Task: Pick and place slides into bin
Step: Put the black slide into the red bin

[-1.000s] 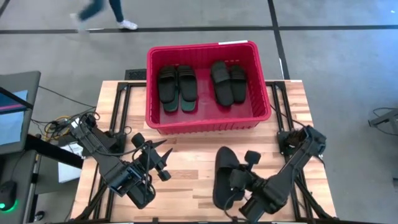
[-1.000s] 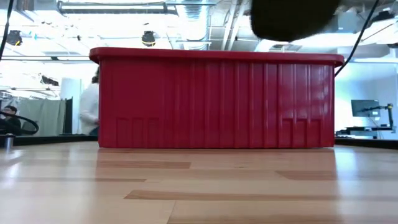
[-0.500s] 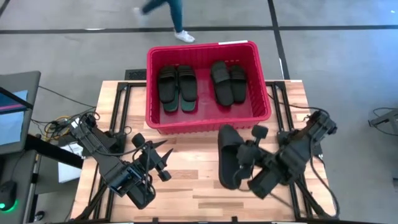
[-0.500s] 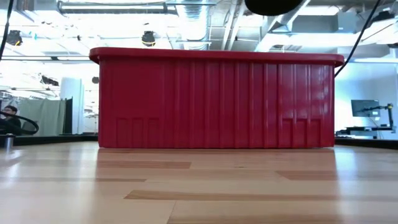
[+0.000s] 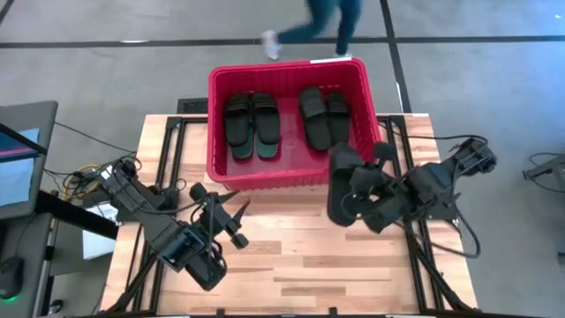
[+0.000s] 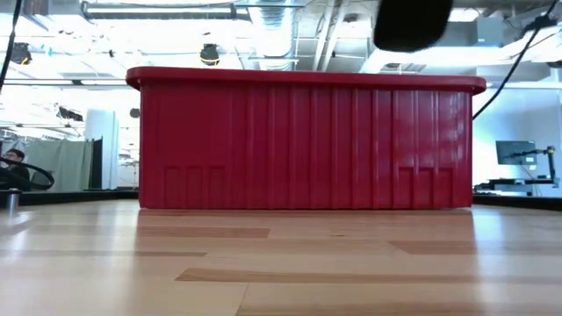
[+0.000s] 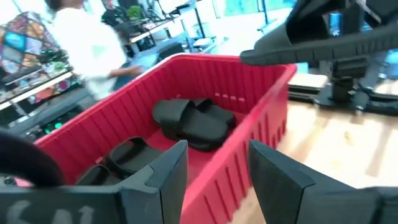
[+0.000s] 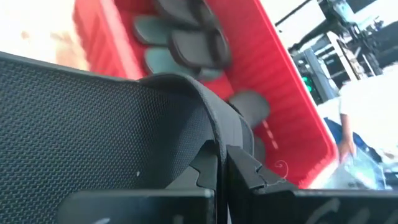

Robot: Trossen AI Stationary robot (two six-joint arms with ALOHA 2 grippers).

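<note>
Black slide (image 5: 340,181), clamped in the right gripper (image 5: 357,190), had travelled farther to the red bin's (image 5: 291,177) near-right corner; left gripper (image 5: 231,221) waited open, near-left

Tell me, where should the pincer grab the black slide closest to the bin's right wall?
Probably its wide strap, from straight above. That slide lies flat, sole down, so the strap arches up, and the bin walls block a sideways reach. The right pincer holds another slide by the bin's near right corner; the left pincer waits open.
</note>
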